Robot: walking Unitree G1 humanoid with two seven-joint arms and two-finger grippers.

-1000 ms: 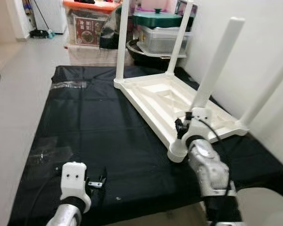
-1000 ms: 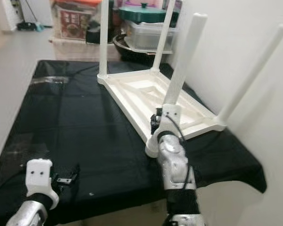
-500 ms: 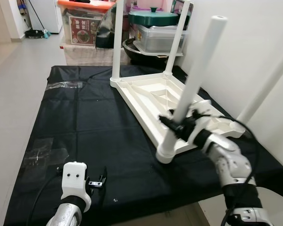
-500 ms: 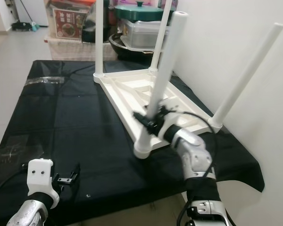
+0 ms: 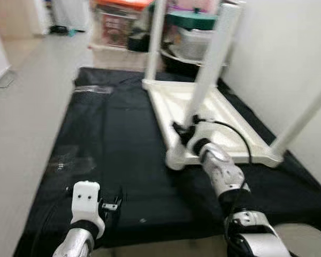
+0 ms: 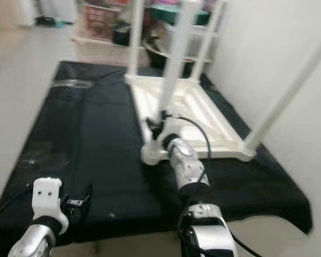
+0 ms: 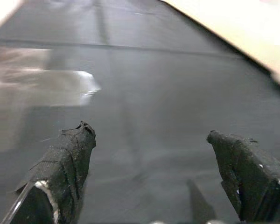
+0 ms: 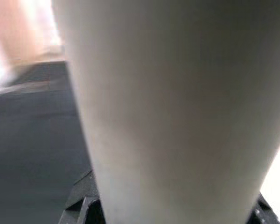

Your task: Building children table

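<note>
At near table leg (image 5: pixel 210 64) | right gripper (image 5: pixel 184 131) clamped round it

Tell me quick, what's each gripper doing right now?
Left gripper: open, empty, above the black cloth.
Right gripper: at the near table leg, its fingers either side; whether shut on it cannot be told.

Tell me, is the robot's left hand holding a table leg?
No, the left gripper hangs open over the black cloth with nothing between its fingers.
</note>
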